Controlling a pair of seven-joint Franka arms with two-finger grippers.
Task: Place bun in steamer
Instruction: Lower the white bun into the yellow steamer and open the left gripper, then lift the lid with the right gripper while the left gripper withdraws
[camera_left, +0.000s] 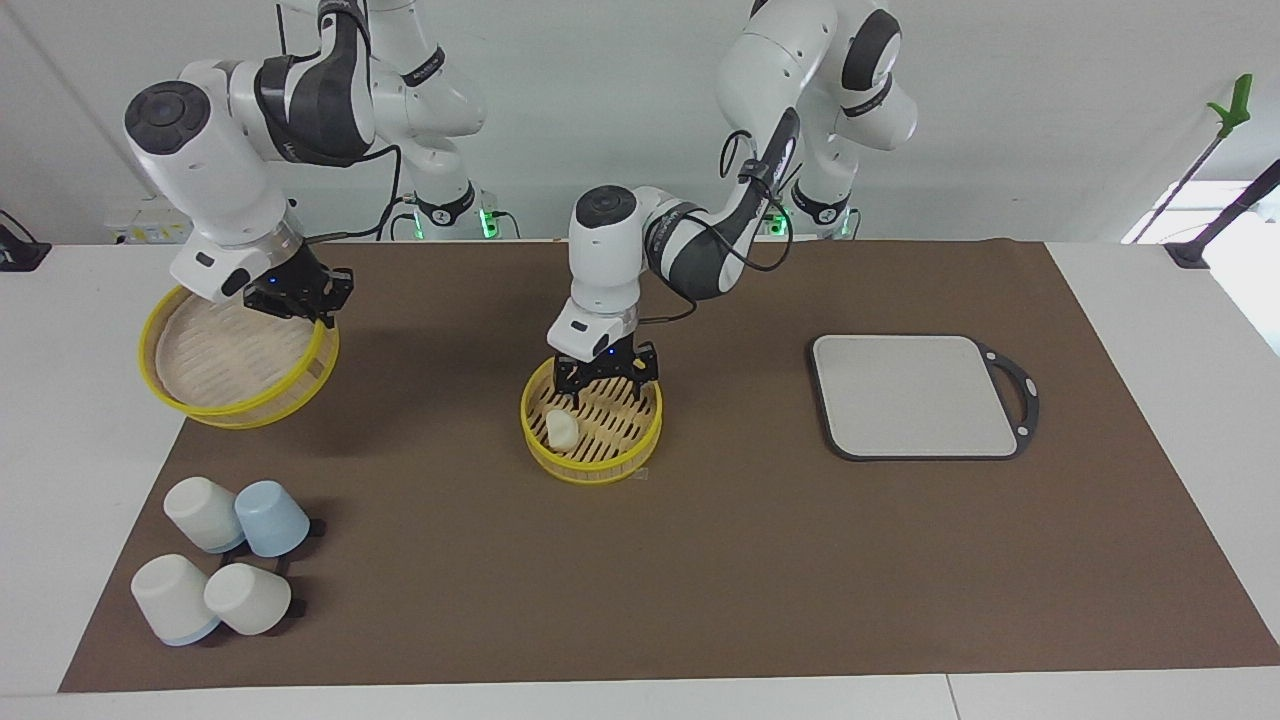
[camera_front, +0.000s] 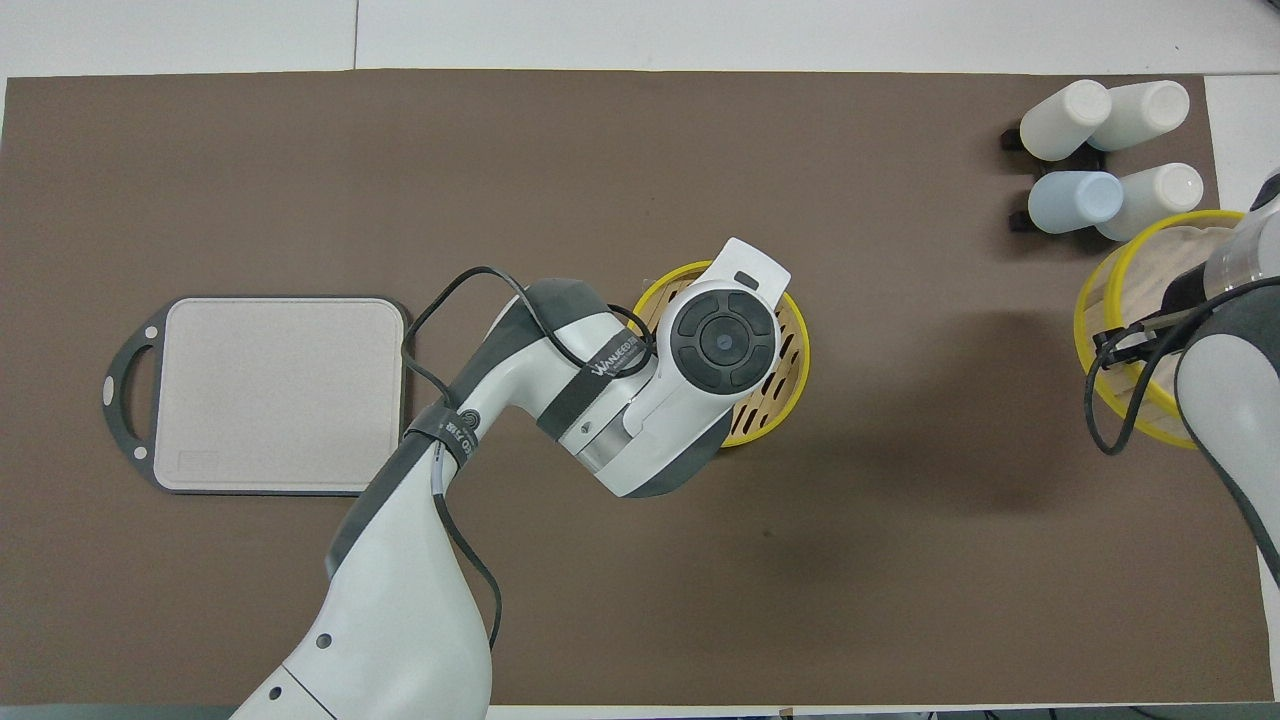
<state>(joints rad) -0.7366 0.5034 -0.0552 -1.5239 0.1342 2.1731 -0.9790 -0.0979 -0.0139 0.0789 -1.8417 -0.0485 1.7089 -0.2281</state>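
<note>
Sitting on the slatted floor of the round yellow-rimmed bamboo steamer (camera_left: 592, 422) at mid-desk, the small cream-white dough bun (camera_left: 561, 427) stands roughly upright near the rim toward the right arm's end. Left gripper (camera_left: 607, 383) hangs over the basket just beside the bun, fingers spread and empty. Right gripper (camera_left: 303, 297) holds the tilted yellow-rimmed steamer lid (camera_left: 236, 362) by its rim, raised over the desk edge near the robots at the right arm's end; it looks the likelier to move next, lid onto basket. Nothing else in the basket.
</note>
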